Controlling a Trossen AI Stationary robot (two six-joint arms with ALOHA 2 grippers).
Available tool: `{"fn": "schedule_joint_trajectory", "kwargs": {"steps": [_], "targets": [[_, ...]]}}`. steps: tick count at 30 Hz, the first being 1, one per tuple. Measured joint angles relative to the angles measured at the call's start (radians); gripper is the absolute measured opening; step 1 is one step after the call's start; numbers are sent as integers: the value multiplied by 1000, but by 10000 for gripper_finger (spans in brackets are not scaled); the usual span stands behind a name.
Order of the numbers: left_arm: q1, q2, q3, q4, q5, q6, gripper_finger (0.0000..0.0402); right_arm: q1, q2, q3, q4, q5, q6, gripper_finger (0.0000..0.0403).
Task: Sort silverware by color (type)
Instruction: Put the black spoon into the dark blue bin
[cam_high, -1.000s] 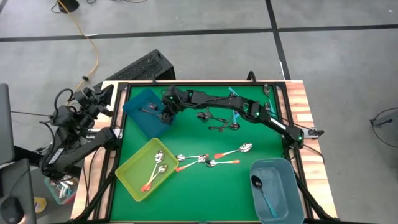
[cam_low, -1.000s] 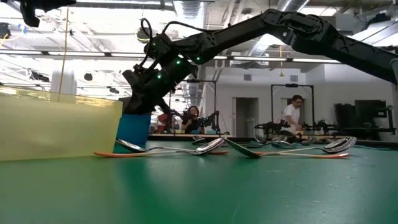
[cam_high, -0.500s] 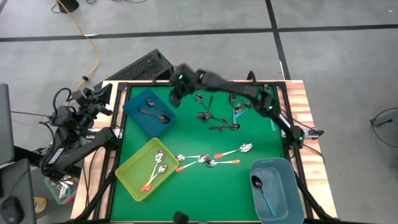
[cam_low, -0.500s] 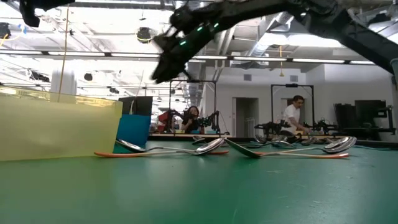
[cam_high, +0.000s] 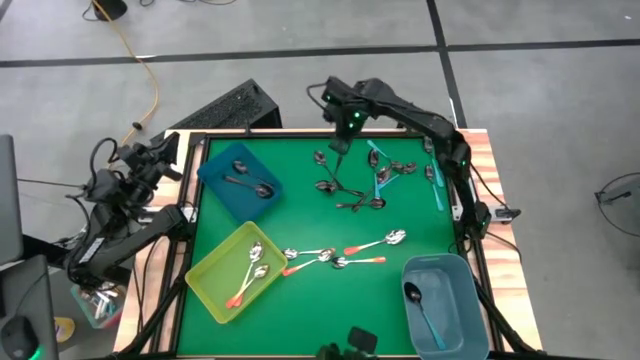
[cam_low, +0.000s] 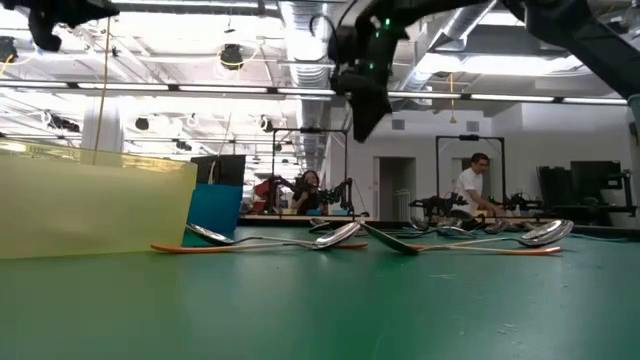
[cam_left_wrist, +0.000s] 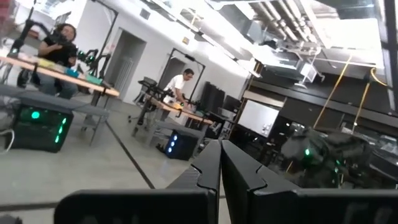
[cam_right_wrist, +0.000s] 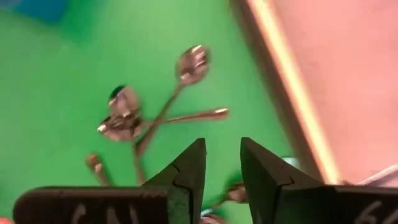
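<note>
- Right gripper (cam_high: 341, 147): raised above the far part of the green bench (cam_high: 300, 310), over the cluster of dark grey spoons (cam_high: 335, 188). Jaws stand partly spread, a clear gap between the fingers (cam_right_wrist: 186, 168); nothing held, nothing touched. In the low view the gripper (cam_low: 366, 122) hangs well clear of the bench surface.
- Left gripper (cam_left_wrist: 221, 163): parked off the left edge of the bench, pointing out into the room. Jaws pressed together, empty.
- Dark grey spoons: loose group lying on the bench near the far edge, several crossing one another, directly below the right gripper.
- Teal-handled spoons (cam_high: 383, 170): lying just beside the dark grey group, toward the right; two more teal handles lie at the right edge of the bench.
- Orange-handled spoons (cam_high: 340, 255): a string of them near mid-bench, touching or overlapping.
- Dark blue bin (cam_high: 215, 180), far left: holds two dark grey spoons (cam_high: 250, 185).
- Yellow bin (cam_high: 205, 275), near left: holds spoons with orange handles (cam_high: 250, 272).
- Light blue bin (cam_high: 460, 300), near right: holds one teal-handled spoon (cam_high: 420, 308).
- Room beyond: two people at distant desks, seen in the low view.
</note>
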Motion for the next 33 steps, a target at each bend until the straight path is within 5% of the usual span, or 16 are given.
{"fn": "schedule_joint_trajectory", "kwargs": {"steps": [8, 20, 33], "targets": [[0, 1, -85, 58, -2, -87, 0, 101, -29, -353, 147, -47, -18, 113], [0, 1, -119, 111, 2, -93, 0, 175, -390, -1120, 1028, -32, 88, 113], [0, 0, -131, 122, -34, -120, 0, 170, -305, -1201, 1250, -35, -13, 113]]}}
